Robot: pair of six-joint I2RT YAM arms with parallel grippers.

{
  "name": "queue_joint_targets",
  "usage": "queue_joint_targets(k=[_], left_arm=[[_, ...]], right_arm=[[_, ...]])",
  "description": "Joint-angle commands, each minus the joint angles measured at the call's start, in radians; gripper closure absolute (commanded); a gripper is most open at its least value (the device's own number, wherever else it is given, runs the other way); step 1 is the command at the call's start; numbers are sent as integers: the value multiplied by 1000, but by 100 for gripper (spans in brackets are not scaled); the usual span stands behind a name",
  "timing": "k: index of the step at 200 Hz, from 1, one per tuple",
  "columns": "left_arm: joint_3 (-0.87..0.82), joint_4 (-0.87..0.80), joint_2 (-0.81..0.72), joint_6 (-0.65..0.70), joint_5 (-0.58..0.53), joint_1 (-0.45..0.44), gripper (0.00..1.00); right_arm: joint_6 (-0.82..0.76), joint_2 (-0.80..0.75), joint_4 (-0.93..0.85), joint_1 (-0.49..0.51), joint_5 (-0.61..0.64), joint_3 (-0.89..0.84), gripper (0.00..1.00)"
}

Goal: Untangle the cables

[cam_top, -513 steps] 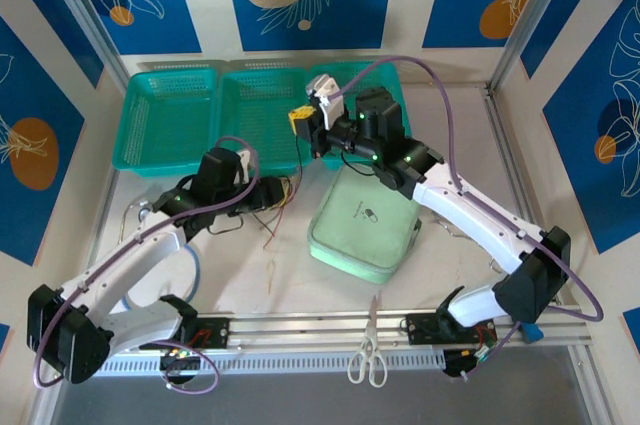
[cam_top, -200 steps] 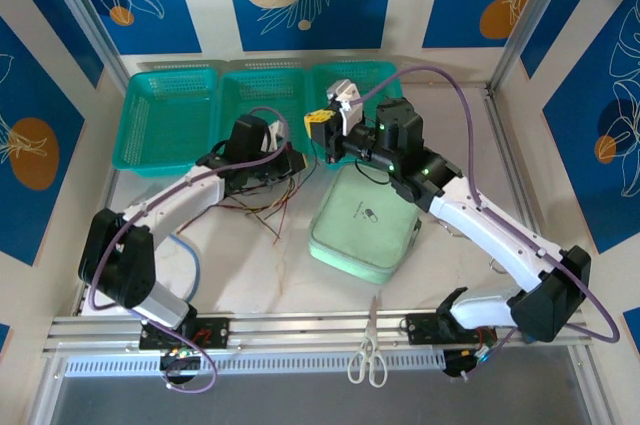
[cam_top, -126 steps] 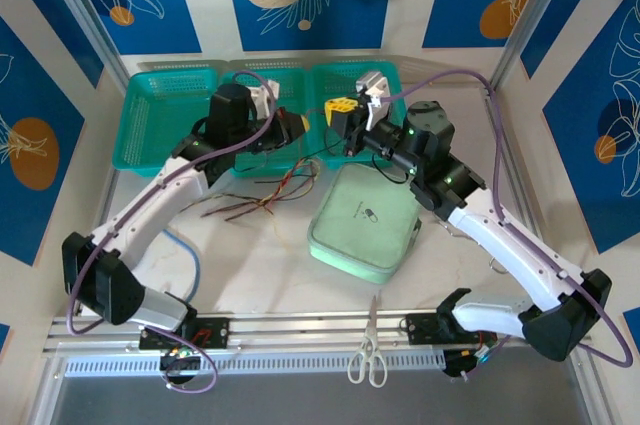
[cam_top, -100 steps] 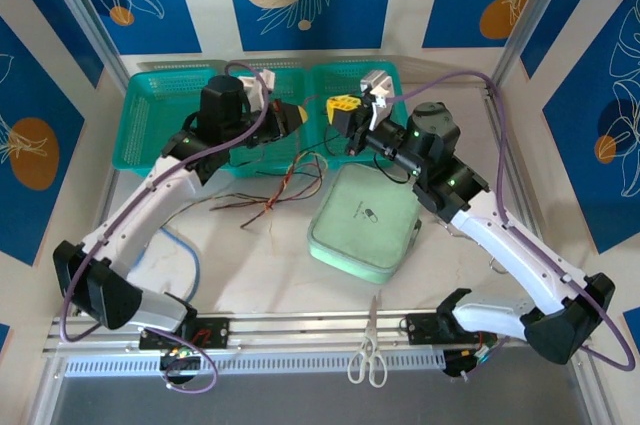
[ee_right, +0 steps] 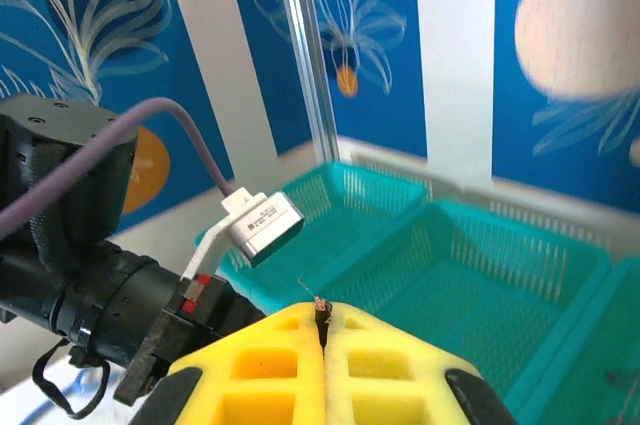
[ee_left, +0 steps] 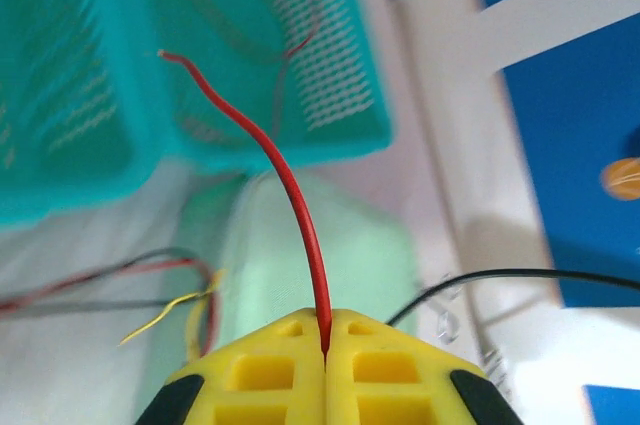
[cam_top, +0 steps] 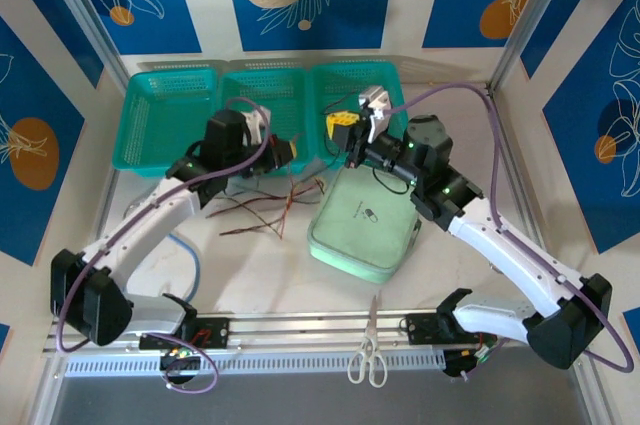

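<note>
The left claw (ee_left: 325, 330) is clamped on a red cable (ee_left: 290, 175). The right claw (ee_right: 322, 320) pinches what looks like a thin dark cable (ee_right: 318, 306). The left claw has dropped back from the basket (cam_top: 265, 70). The cables (cam_top: 262, 213) sag on the table (cam_top: 240, 265), still tangled.

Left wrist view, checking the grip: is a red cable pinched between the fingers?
Yes, the red cable rises from the shut left gripper's seam.
</note>
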Motion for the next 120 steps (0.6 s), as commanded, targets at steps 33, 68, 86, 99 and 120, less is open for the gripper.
queue_joint_targets(k=[33, 68, 86, 99, 120], left_arm=[[200, -105, -10, 92, -27, 14, 100], [271, -155, -7, 110, -20, 29, 100], [289, -171, -14, 115, -17, 38, 100], [306, -183, -13, 122, -12, 44, 100], [354, -215, -2, 140, -1, 53, 100]], right_arm=[[48, -15, -153, -54, -77, 28, 24], [60, -94, -224, -199, -179, 2, 12], [42, -144, -253, -273, -211, -34, 10], [26, -180, -269, -317, -239, -57, 8], [14, -217, -265, -349, -314, -88, 8]])
